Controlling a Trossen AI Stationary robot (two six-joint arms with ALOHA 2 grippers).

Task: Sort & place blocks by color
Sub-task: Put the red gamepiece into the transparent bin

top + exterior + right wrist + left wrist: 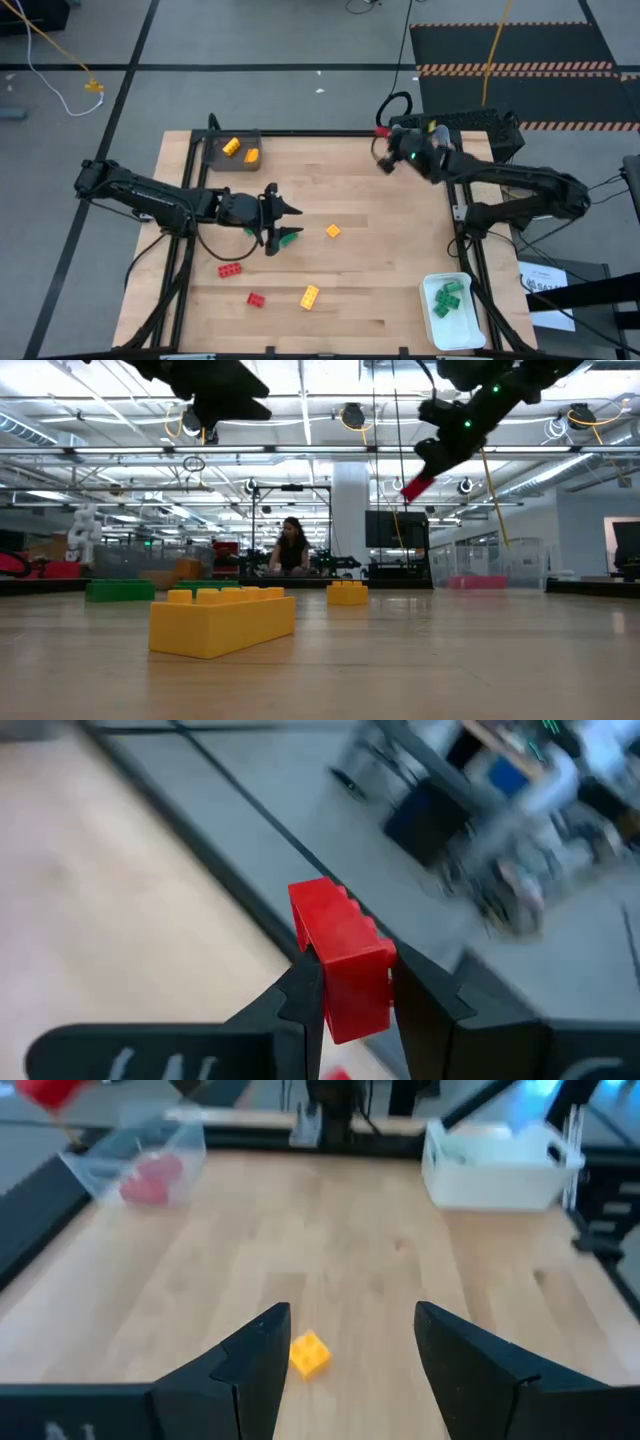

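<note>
On the left of the pale wooden table [370, 300] we see a dark grey tray [214, 153] holding two yellow-orange studded bricks [231, 147]. Below it the left gripper [284, 224] hovers with its smooth dark fingers spread and empty, a small green brick [289, 238] just beside them. Two red bricks [230, 270] and a long yellow brick [310, 296] lie nearer the front edge; a small orange brick [332, 231] sits mid-table. At the far right edge, the right gripper [350, 1005] is raised, clamping a glossy red brick [342, 955]. A white tray [474, 330] at the front right holds what look like four green bricks [447, 296].
</note>
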